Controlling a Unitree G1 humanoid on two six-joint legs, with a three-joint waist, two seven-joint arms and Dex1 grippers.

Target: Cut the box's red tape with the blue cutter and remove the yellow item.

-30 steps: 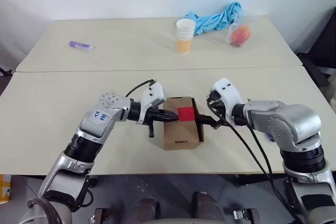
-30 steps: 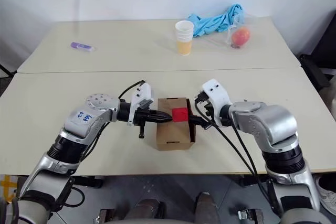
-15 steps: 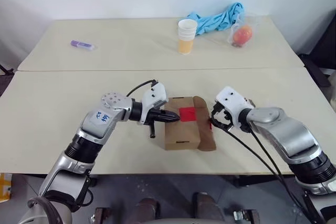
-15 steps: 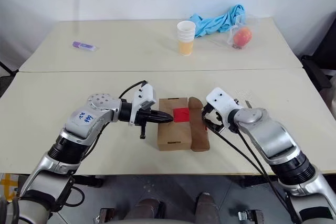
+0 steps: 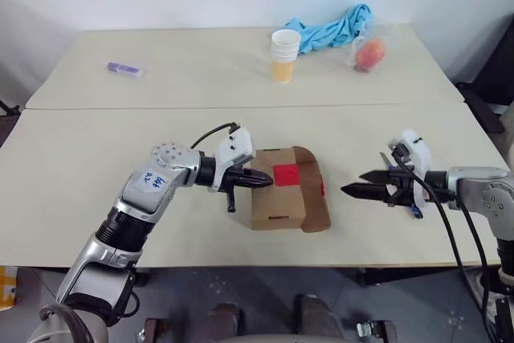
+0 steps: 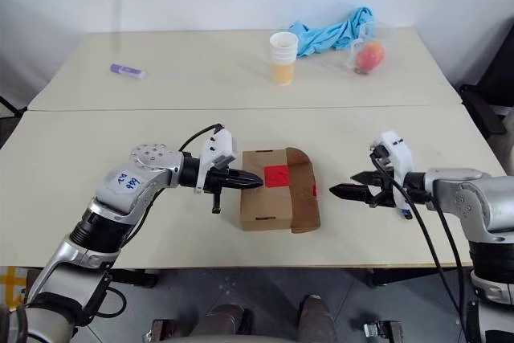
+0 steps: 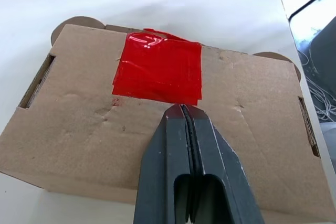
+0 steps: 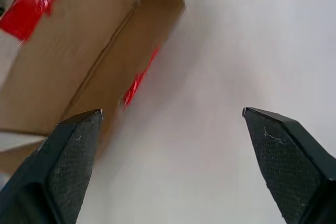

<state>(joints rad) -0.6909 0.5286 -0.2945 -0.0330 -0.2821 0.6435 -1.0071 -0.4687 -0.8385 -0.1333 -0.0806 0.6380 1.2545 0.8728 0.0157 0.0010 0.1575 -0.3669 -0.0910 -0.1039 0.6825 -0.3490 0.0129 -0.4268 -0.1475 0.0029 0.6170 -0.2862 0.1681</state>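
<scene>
We are seeing one box (image 5: 283, 195) sitting on the near table (image 5: 72, 198), one red tape (image 5: 285, 173) patch on top, one flap hanging open. Our left gripper (image 5: 263, 180), pinched together, is pressing beside the tape; our right gripper (image 5: 360, 183) is gaping wide, empty, well apart.

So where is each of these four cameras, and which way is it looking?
Left eye: on the head, looking down over both arms at the box.
Right eye: beside it, same scene.
Left wrist: on the left arm, looking along the shut left gripper at the red tape.
Right wrist: looking past the open right gripper over the table.
All share the box.
</scene>
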